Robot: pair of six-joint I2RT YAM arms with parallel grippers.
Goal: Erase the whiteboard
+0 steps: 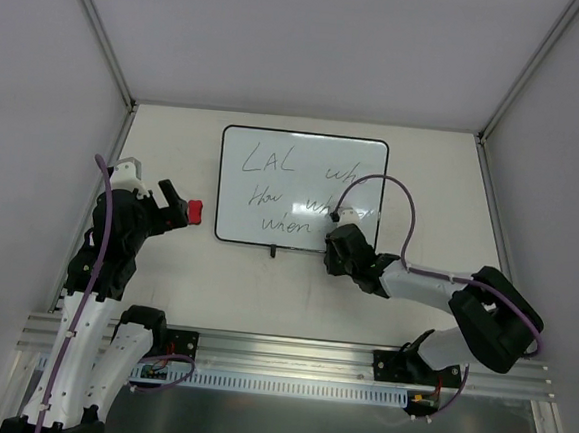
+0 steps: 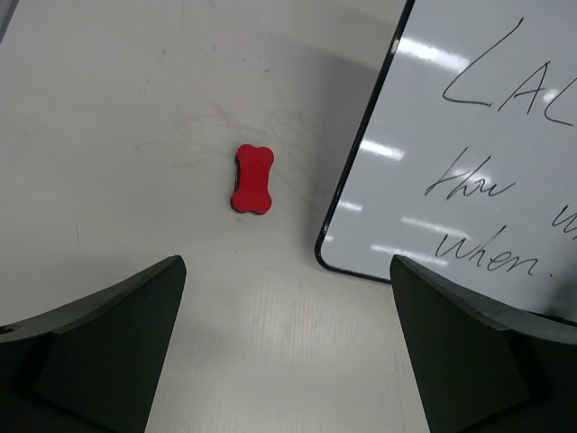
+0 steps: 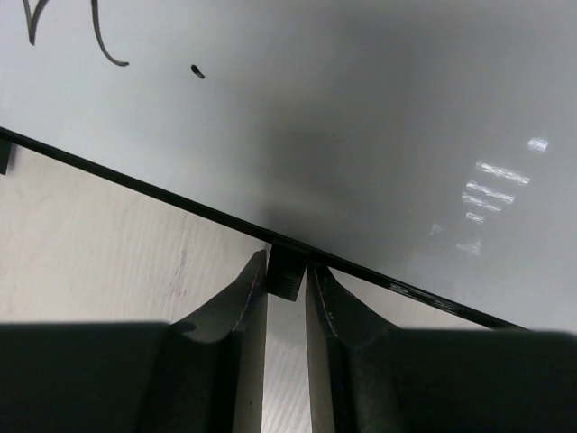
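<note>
Presently, the black-framed white whiteboard (image 1: 302, 189) lies on the tabletop (image 1: 164, 277); a red bone-shaped eraser (image 2: 252, 179) beside its left edge, long axis parallel, faces the wide-open left hand (image 2: 288, 271); the right hand (image 3: 287, 267) pinches its small black foot (image 3: 286, 281).

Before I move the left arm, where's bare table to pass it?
Bare table right of the whiteboard, and the near strip between both arms. Crowded left of it: eraser by the open left gripper; right gripper pinches its foot.
</note>
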